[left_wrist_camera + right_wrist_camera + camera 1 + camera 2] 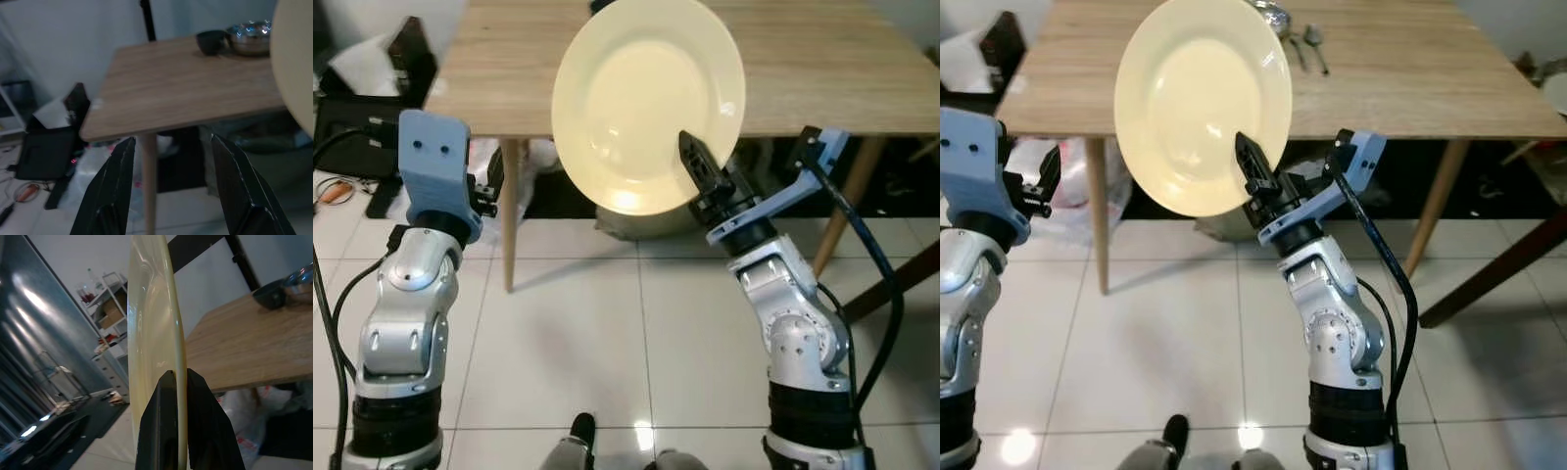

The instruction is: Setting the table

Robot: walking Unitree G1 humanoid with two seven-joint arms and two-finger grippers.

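The plate (641, 103) hides part of the table (822, 69) behind it and one finger of the right gripper (700, 164), its top rim runs off the left eye view, and the spoons (1304, 41) beyond it are out of sight in that view.

A round, glossy, pale yellow ceramic plate (641, 98), plain and unpatterned. The light wood-grain tabletop (822, 69) is tan. The right pincer (700, 162) has black fingers. White tiled floor (607, 323) shows thin grey grout lines.
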